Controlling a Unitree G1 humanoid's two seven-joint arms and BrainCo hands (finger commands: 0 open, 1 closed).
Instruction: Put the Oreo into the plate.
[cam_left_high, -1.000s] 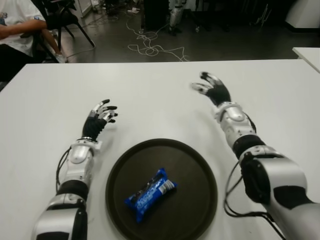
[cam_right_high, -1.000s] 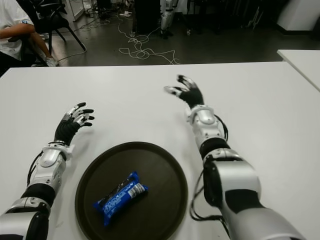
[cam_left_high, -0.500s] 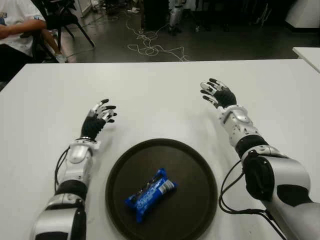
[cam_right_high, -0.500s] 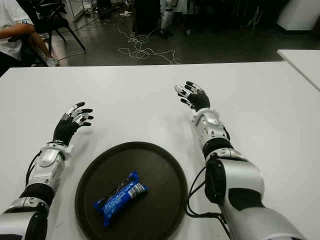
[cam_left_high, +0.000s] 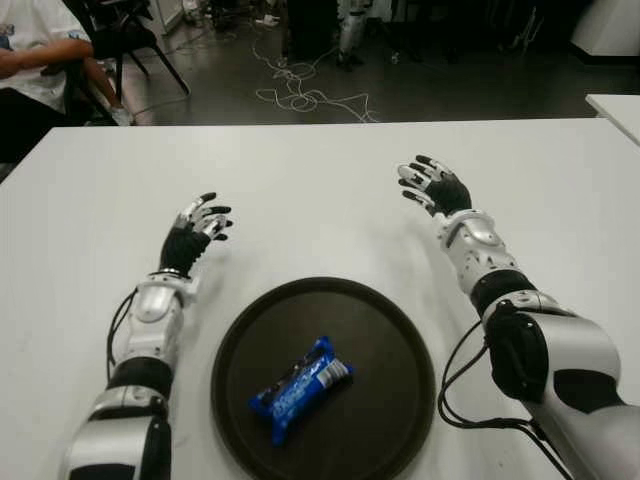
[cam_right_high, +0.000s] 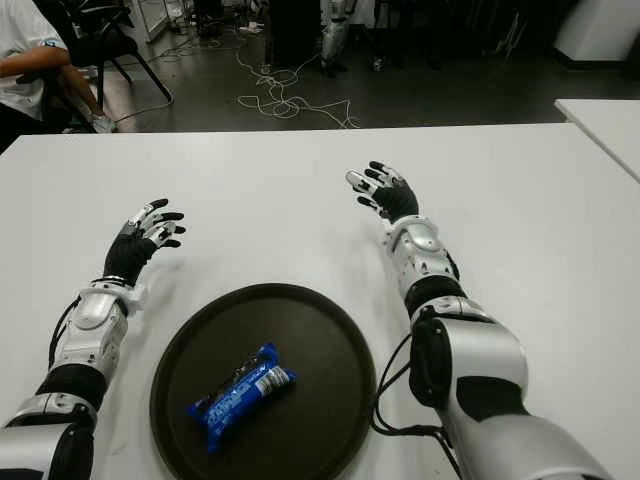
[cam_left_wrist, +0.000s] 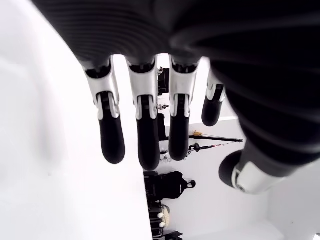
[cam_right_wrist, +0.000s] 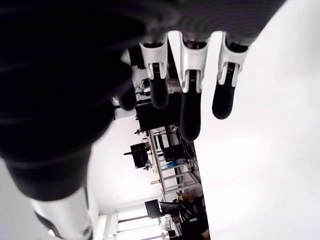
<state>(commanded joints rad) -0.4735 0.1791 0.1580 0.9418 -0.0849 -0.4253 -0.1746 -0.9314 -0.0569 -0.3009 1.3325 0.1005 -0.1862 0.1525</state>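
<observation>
showing the oreo (cam_left_high: 300, 389) lying inside the plate (cam_left_high: 395, 345), near its middle, so the task looks done. left hand (cam_left_high: 196, 226), beyond the plate's left rim, and right hand (cam_left_high: 430, 187), beyond its right rim, both have fingers spread and empty, apparently clear of the plate because nothing remains to carry.

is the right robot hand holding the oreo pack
No, the right robot hand is open and empty above the white table, while the Oreo pack lies in the dark plate.
</observation>
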